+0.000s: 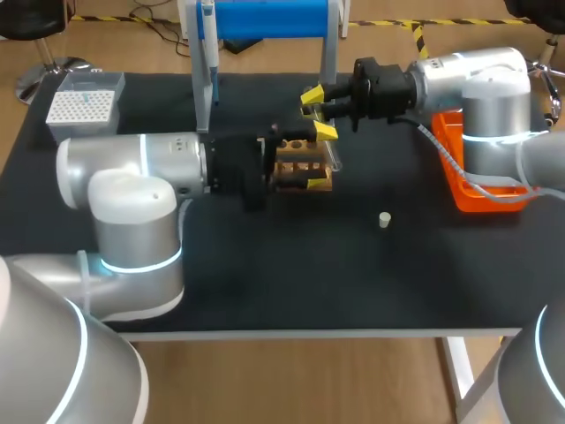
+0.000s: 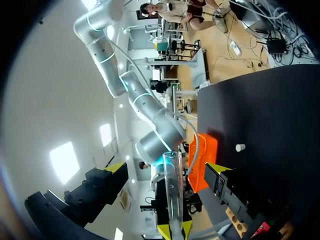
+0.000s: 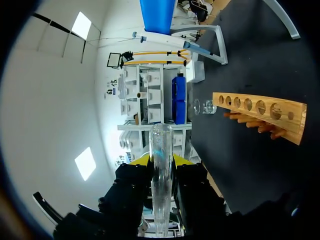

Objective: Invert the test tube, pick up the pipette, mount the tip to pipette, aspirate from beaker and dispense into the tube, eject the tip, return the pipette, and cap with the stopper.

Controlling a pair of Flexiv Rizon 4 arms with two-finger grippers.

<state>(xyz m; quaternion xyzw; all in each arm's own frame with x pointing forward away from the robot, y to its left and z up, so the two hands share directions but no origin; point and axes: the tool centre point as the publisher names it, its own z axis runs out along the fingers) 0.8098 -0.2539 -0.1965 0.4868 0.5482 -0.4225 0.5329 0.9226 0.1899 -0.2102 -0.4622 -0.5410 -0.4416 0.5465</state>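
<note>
— Does any writing, number or sign show legibly on the table's things?
— None does: the tip box (image 1: 84, 106), wooden rack (image 1: 303, 170) and orange tray (image 1: 450, 134) carry no readable print.

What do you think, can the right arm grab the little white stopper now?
Probably not yet. The right claw is shut on the test tube, so it's full. The stopper lies alone on the black table nearby, with nothing blocking it.
</note>
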